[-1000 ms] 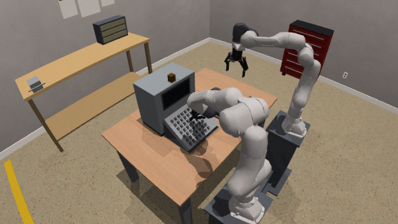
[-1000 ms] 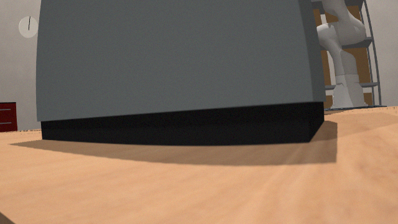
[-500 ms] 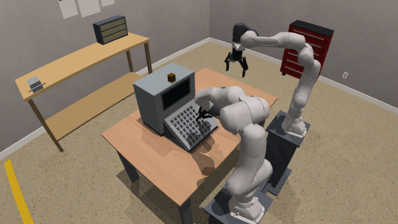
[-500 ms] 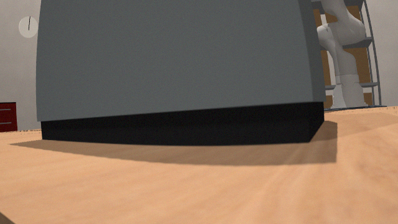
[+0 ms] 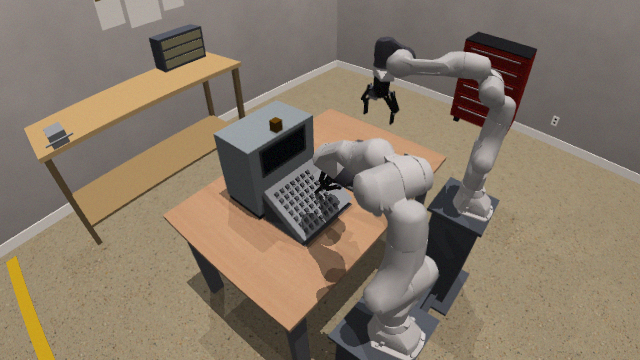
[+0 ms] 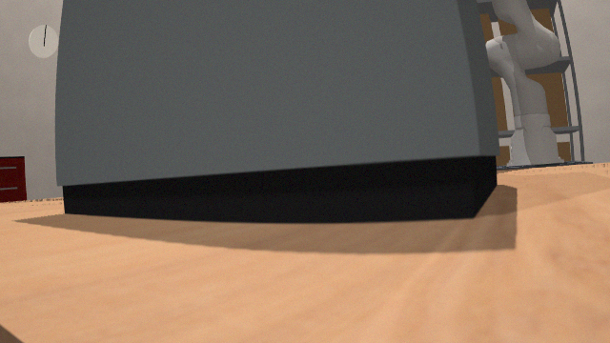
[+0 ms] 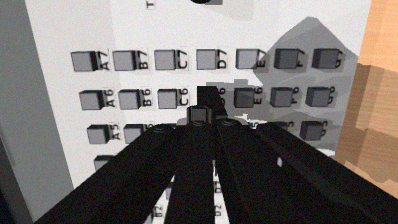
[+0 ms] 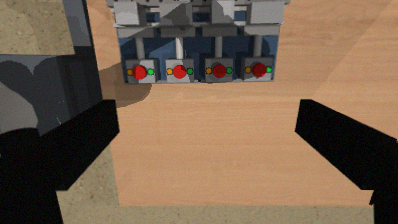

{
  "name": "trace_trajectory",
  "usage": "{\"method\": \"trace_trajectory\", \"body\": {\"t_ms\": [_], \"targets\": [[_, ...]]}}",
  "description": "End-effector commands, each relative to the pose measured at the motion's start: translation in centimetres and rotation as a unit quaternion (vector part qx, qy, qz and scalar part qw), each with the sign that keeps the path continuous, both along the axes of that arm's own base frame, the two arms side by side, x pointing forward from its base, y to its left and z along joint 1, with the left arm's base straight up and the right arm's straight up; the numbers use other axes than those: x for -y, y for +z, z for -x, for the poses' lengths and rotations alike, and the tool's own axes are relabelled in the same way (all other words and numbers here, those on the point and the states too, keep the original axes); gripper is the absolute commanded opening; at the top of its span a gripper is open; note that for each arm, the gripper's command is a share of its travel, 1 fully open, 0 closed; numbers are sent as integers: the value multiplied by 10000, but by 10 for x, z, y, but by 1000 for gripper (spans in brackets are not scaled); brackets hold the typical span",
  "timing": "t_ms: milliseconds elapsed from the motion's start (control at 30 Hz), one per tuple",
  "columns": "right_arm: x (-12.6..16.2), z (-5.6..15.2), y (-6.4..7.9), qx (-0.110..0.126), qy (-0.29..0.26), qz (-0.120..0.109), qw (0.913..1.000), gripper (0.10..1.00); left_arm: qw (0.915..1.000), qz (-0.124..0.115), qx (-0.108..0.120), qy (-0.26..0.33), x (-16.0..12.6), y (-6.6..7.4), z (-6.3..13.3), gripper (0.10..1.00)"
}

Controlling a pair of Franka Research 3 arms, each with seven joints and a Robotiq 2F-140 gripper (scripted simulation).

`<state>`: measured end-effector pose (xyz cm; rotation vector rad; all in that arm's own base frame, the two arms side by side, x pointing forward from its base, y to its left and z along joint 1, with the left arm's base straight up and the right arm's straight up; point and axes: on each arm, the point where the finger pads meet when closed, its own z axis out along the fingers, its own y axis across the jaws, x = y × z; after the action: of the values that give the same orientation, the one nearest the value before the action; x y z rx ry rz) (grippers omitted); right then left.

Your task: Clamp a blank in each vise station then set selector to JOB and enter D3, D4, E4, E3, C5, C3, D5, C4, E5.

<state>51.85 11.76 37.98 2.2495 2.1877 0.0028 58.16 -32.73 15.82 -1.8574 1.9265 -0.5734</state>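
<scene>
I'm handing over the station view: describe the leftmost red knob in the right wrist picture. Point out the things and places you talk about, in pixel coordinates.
On the wooden table [image 8: 210, 150], find the vise bank's row of four red knobs. It's the leftmost knob [image 8: 140, 72], nearest the dark cabinet side; the others sit further right.

We'd call this a workshop, prob. a machine shop. We see a wooden bench [image 5: 135, 97] w/ a small vise [image 5: 56, 135] on one end and a drawer unit [image 5: 177, 47] on the other, plus a red tool chest [image 5: 495, 82] [image 6: 11, 178] by the wall. There's a yellow line [image 5: 30, 310] on the speckled floor [image 5: 565, 250], sheets [image 5: 142, 10] on the grey wall, a clock [image 6: 43, 41] and a metal rack [image 6: 574, 95] w/ brown boxes.
</scene>
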Motion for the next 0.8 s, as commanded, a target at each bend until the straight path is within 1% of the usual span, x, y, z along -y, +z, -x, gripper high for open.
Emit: {"method": "trace_trajectory", "body": {"t_ms": [0,300,767], "targets": [[0,0,0,1,-1,0,10000,1000,10000,22,5,60,-1,-1,-1,99],[0,0,0,1,-1,0,10000,1000,10000,22,5,60,-1,-9,-6,99],[0,0,0,1,-1,0,10000,1000,10000,22,5,60,-1,-9,-6,99]]}}
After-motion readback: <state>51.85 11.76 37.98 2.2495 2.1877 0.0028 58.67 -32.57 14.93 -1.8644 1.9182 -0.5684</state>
